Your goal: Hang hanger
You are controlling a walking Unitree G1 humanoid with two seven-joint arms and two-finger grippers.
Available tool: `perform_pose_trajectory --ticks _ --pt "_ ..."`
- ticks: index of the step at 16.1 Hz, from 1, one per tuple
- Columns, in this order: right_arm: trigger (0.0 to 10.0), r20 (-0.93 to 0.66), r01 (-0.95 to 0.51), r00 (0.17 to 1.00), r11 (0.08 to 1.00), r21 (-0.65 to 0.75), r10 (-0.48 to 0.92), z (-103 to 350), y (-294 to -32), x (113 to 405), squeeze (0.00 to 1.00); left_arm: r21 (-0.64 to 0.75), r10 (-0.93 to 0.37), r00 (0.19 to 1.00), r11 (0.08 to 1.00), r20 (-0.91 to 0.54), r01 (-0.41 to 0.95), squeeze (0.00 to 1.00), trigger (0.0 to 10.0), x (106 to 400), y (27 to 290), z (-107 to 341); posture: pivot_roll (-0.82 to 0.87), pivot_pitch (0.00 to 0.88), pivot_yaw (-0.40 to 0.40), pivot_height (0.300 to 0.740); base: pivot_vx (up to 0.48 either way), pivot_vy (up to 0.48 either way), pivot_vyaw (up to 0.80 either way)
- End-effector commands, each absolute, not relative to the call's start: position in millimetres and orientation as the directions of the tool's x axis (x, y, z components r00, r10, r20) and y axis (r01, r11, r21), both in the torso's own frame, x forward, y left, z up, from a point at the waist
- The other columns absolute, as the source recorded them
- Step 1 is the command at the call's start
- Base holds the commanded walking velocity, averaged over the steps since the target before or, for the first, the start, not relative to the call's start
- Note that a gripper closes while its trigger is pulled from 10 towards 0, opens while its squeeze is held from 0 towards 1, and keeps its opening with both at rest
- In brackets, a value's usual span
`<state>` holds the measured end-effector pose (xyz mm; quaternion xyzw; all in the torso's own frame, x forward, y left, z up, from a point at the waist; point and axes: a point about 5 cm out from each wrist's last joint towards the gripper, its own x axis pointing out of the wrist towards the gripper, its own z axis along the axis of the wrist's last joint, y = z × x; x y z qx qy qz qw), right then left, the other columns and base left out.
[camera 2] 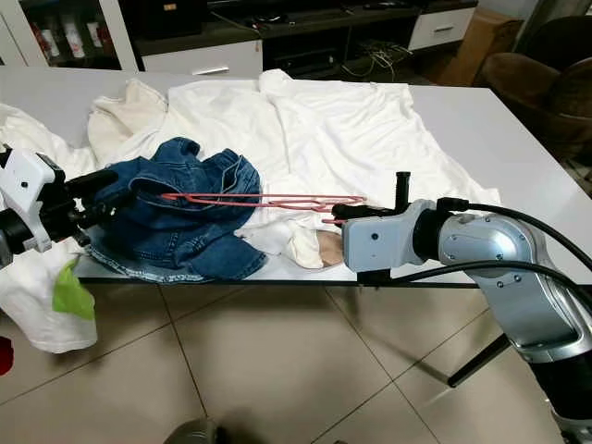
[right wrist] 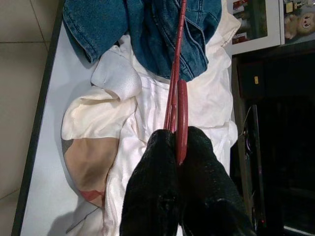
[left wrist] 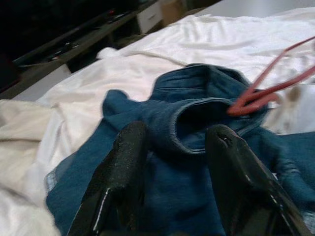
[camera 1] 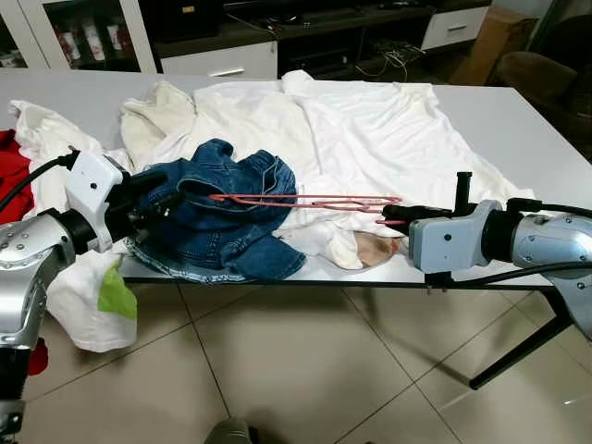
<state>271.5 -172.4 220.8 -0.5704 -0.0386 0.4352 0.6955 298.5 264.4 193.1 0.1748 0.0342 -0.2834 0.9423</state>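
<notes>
A thin red hanger (camera 1: 305,201) lies level above the table, and my right gripper (camera 1: 396,215) is shut on its right end; the right wrist view has the wire (right wrist: 175,83) pinched between the two black fingers (right wrist: 157,162). Its left end reaches into a crumpled blue denim garment (camera 1: 222,217) near the table's front edge. My left gripper (camera 1: 162,199) is at the denim's left side, open. The left wrist view places the denim's hemmed edge (left wrist: 197,123) between its spread fingers (left wrist: 128,152), with the hanger's tip (left wrist: 246,101) just beyond.
White clothes (camera 1: 351,129) cover most of the grey table (camera 1: 518,129). A cream garment (camera 1: 370,248) hangs off the front edge. Red cloth (camera 1: 11,185) and a green rag (camera 1: 117,294) sit at the left. Cabinets (camera 1: 222,55) stand behind, an armchair (camera 1: 546,79) at right.
</notes>
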Motion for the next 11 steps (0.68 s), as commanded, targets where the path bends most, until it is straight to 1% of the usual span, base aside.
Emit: perform_pose_trajectory --ticks 1,5,11 --pt "10.0 -0.446 -0.558 0.618 -0.038 -0.829 0.647 221 -172 272 0.0 0.319 -0.495 0.858 0.798 -0.136 0.511 0.0 10.0 302 266 196 0.13 0.005 -0.004 0.74 0.0 0.0 0.0" --pt "10.0 -0.447 -0.557 0.619 -0.04 -0.829 0.646 222 -173 272 0.0 0.307 -0.489 0.862 0.806 -0.136 0.506 0.0 10.0 307 263 189 0.13 0.002 -0.005 0.74 0.0 0.0 0.0" --pt "10.0 -0.439 -0.553 0.619 -0.035 -0.832 0.652 222 -171 271 0.0 0.278 -0.535 0.833 0.786 -0.141 0.552 0.0 10.0 317 247 182 0.13 0.004 0.004 0.74 0.0 0.0 0.0"
